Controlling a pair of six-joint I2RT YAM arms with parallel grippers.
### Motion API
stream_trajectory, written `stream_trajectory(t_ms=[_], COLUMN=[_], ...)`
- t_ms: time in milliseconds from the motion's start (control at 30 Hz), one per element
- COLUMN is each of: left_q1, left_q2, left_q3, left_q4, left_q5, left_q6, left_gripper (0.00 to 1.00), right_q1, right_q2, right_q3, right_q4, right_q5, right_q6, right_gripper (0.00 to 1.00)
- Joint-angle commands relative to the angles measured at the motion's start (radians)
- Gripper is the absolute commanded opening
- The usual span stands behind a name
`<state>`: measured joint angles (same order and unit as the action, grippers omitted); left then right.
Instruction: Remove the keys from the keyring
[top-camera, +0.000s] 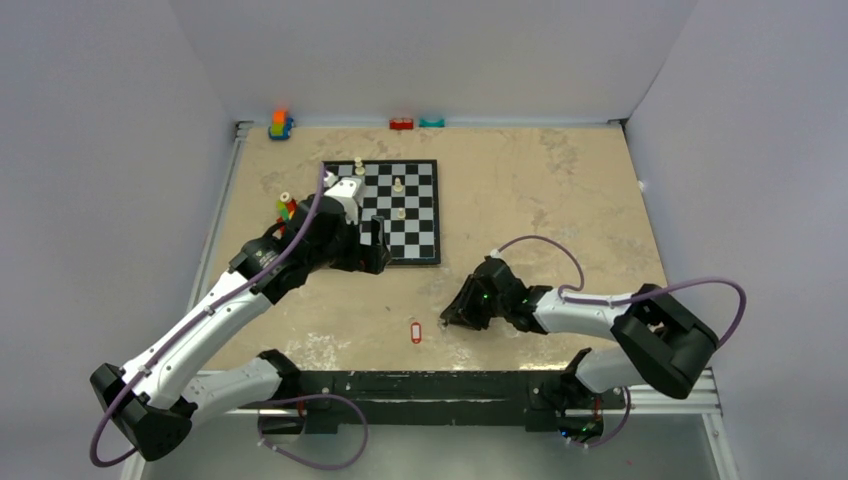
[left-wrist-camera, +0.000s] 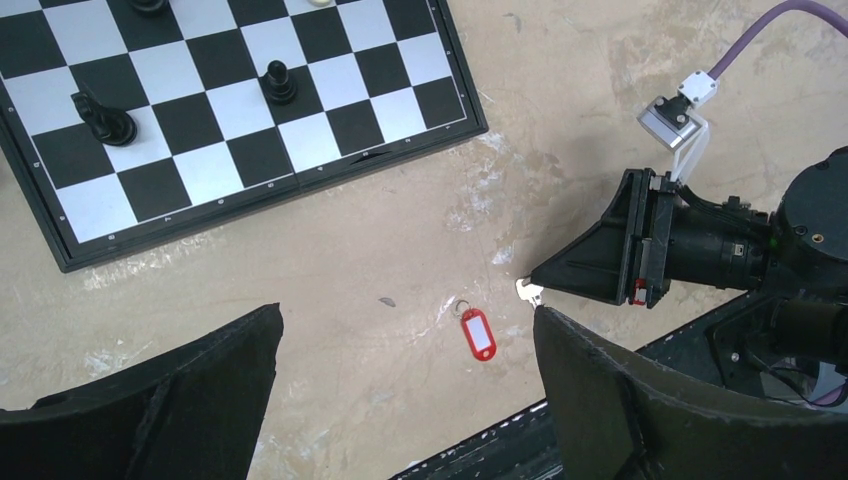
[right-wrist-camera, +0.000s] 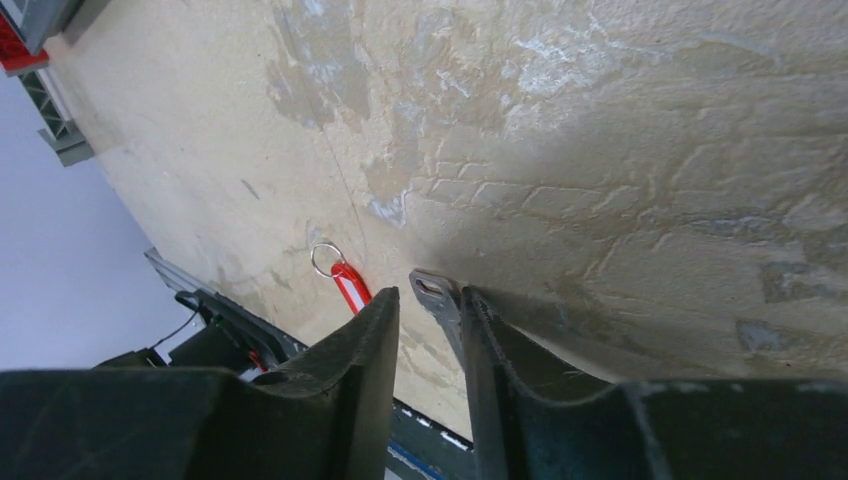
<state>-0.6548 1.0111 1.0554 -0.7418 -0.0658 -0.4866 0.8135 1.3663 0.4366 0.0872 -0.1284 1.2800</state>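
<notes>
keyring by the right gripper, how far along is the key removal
Done: the key is off the keyring, which lies on the table with only its red tag attached; no other key shows on it. In hand: nothing; the right gripper has let go of that key on the table just beside the tag. The left gripper hovers open above, holding nothing. Left: probably only drawing the right hand away.

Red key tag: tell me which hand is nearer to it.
Right. The right hand sits just to the right of the red key tag, having just let go of a key. The left hand is farther off, open, at the chessboard's near edge.
</notes>
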Motion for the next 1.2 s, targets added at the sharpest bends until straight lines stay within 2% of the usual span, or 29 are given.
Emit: stream_trajectory(t_ms=[0, 200, 300, 433, 500, 567, 700, 867, 1167], left_q1=[0.004, 0.004, 0.004, 0.004, 0.004, 0.004, 0.004, 0.004, 0.005], left_q2=[-0.017, -0.018, -0.026, -0.055, -0.070, -0.086, -0.170, -0.286, -0.480], left_q3=[0.037, 0.037, 0.037, 0.036, 0.041, 0.049, 0.043, 0.018, -0.061], left_q4=[0.005, 0.002, 0.000, -0.003, -0.012, -0.025, -0.025, -0.017, -0.045], left_q5=[-0.007, -0.011, -0.018, -0.032, -0.052, -0.074, -0.159, -0.246, -0.397], left_q6=[0.008, 0.008, 0.012, 0.036, 0.051, 0.068, 0.094, 0.164, 0.214], left_gripper=[0.99, 1.00, 1.00, 1.00, 1.00, 1.00, 1.00, 1.00, 1.00], right_q1=[0.007, 0.007, 0.008, 0.009, 0.009, 0.008, 0.008, 0.006, 0.007], right_q2=[-0.008, -0.073, -0.105, -0.146, -0.175, -0.208, -0.292, -0.425, -0.599], right_q3=[-0.019, -0.003, 0.030, 0.111, 0.158, 0.209, 0.283, 0.313, 0.306], right_q4=[-0.019, -0.082, -0.151, -0.268, -0.332, -0.382, -0.425, -0.373, -0.342], right_q5=[0.014, 0.068, 0.097, 0.151, 0.194, 0.238, 0.298, 0.374, 0.602], right_q6=[0.014, 0.006, -0.025, -0.117, -0.173, -0.234, -0.379, -0.537, -0.624], right_gripper=[0.37, 0.42, 0.49, 0.68, 0.82, 0.89, 0.92, 0.92, 0.92])
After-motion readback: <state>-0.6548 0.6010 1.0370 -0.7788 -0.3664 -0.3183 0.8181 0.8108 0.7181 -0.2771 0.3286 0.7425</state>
